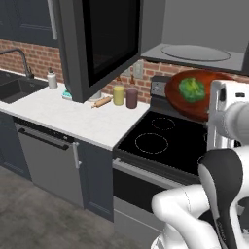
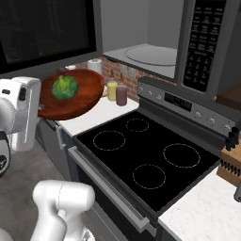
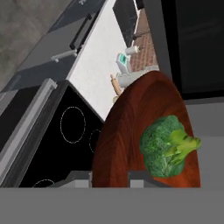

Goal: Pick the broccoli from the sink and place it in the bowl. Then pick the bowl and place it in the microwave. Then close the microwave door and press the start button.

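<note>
The fingers [image 3: 110, 178], two small dark tips at the bottom of the hand view, pinch the near rim of the wide, shallow, reddish-brown round bowl [image 1: 194, 95] and carry it in the air over the black glass stove [image 2: 141, 164] with its ring burners. The small, lumpy, bright green broccoli [image 1: 192, 90] lies inside the bowl, toward the middle and clear of the fingers, which sit at the rim edge nearest the hand.

The bowl looks rigid and smooth, so a rim pinch should hold, but held at one edge it hangs like a lever and may tip. In the base views it is tilted rather than level. The broccoli looks light and loose, free to roll toward the low side.

Above and beyond the bowl is the big black boxy microwave [image 2: 207, 42], its grey cavity with a round glass turntable [image 1: 195, 52] open. The black-framed microwave door [image 1: 97, 44] with its dark glossy window stands swung out over the white tabletop [image 1: 73, 114]. The dark charcoal sink [image 1: 17, 87] lies far off at the tabletop's end.

Judging from this, the bowl is on its way into the cavity; keeping it level matters most.
</note>
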### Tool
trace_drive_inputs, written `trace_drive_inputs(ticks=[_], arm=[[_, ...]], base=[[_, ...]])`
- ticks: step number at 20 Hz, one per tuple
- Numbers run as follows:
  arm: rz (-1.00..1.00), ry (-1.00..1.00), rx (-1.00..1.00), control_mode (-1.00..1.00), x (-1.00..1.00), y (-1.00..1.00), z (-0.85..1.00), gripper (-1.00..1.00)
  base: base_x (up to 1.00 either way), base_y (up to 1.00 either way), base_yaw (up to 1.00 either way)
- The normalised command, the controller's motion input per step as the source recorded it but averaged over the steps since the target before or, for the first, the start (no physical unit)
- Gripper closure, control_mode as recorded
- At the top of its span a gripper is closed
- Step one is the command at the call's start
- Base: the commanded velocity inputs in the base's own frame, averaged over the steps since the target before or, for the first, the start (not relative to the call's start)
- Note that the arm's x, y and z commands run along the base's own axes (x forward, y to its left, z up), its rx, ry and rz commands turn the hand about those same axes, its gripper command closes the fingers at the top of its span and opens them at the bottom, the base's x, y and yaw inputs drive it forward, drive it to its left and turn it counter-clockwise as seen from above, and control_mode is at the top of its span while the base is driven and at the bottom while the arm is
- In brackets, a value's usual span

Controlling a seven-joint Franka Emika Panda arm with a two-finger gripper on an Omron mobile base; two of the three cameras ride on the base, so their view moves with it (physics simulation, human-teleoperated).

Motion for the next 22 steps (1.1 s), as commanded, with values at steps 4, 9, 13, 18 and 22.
trace_drive_inputs(ticks=[4, 9, 13, 18, 22], arm=[[-0.06, 0.00, 0.07, -1.00, 0.27, -0.30, 0.59, 1.00], [0.00, 0.03, 0.07, -1.00, 0.29, -0.28, 0.55, 1.00], [0.00, -0.01, 0.03, -1.00, 0.42, -0.27, 0.34, 1.00], [0.00, -0.01, 0.02, -1.00, 0.61, -0.30, 0.19, 1.00], [-0.04, -0.03, 0.01, -1.00, 0.81, -0.07, 0.13, 1.00]], base=[[0.00, 0.00, 0.00], [0.00, 0.00, 0.00], [0.00, 0.00, 0.00], [0.00, 0.00, 0.00], [0.00, 0.00, 0.00]])
